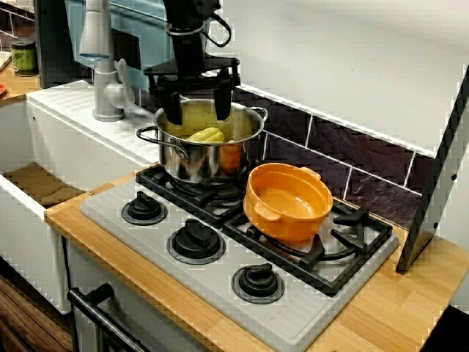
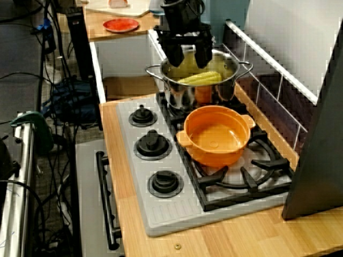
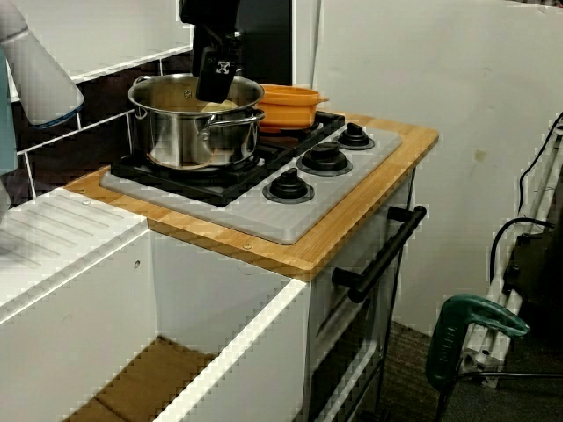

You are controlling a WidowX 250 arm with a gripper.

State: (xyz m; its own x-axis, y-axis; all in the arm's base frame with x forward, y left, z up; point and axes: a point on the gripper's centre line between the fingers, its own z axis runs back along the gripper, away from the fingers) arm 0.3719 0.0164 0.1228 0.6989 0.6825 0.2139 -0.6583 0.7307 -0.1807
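Front view of the stove: a yellow corn cob (image 1: pixel 207 135) lies inside the steel pot (image 1: pixel 192 167), high up against the rim on the side toward the knobs. Just above and behind it hangs the black tool (image 1: pixel 198 110), its two fingers spread wide with nothing between them and their tips at about rim height. Whether a tip touches the cob cannot be told.

The high view from the stove's end shows the same: the tool (image 2: pixel 188 56) is over the pot (image 2: pixel 179 96), and the cob (image 2: pixel 199 78) lies crosswise just below the fingertips. From the sink side, the tool (image 3: pixel 214 77) dips to the pot's (image 3: pixel 180 136) rim.

The pot stands on the back burner of a grey hob (image 1: pixel 220 290). An orange bowl (image 1: pixel 287 224) sits on the next burner, just beside the pot. Three black knobs (image 1: pixel 196 242) line the hob's front edge. The hob is set into a wooden surface (image 1: pixel 399 308), with a white sink (image 1: pixel 44 183) and a tap (image 1: pixel 102 66) to its left.
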